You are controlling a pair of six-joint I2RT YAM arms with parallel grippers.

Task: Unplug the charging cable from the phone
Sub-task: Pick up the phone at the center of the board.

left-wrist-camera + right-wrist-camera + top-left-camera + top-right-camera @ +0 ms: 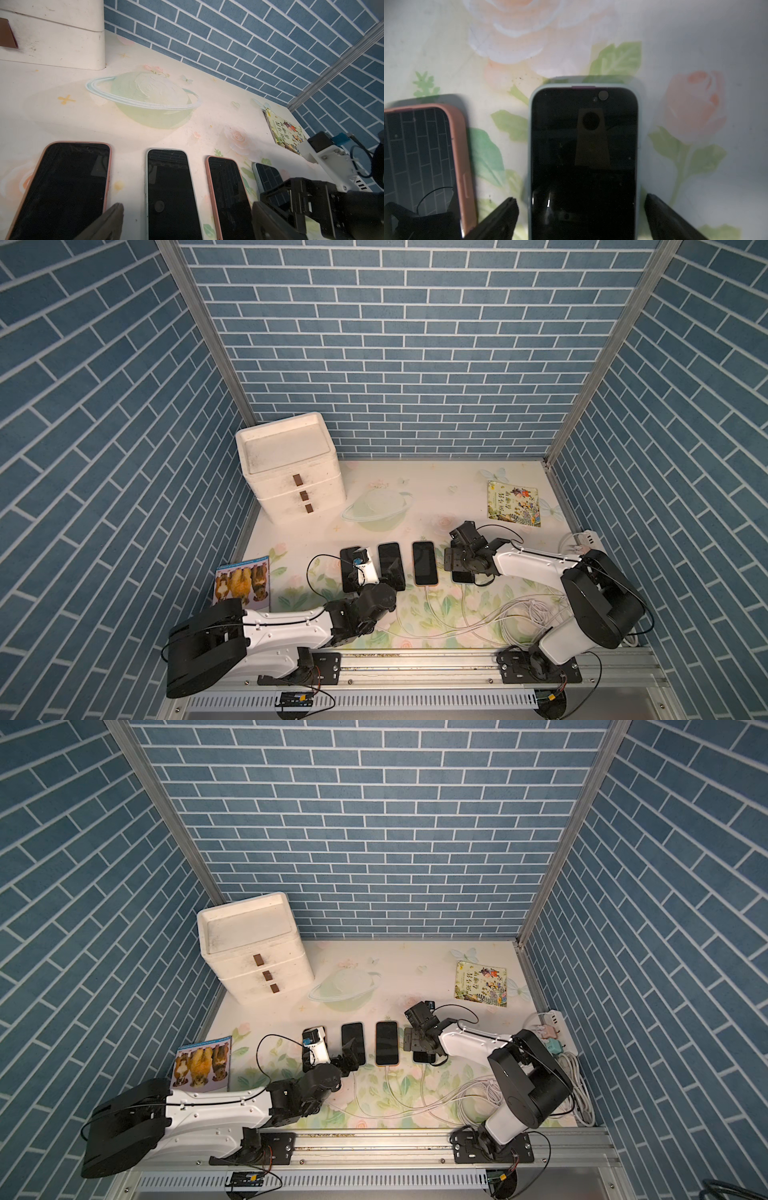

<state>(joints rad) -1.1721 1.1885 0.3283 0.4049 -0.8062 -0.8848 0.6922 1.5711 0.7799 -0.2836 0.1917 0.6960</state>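
Fingers on both arms are spread wide, gripping nothing. Left gripper (187, 220) straddles the second phone (172, 195) in the row of four; right gripper (580, 216) straddles the mint-cased phone (583, 158) at the row's right end. White charging cables (432, 614) trail toward the desk (415, 489) front, tangled near the right arm's base. Drawer box (291, 464), two picture books and a power strip (582, 541) sit around.

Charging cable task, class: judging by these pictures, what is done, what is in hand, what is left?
Done: nothing visibly; a white cable enters the orange-cased phone. In hand: the right pincer stands open astride the blue-cased phone, the left pincer open over a pale-cased phone. Left: gripping a plug and pulling it out.
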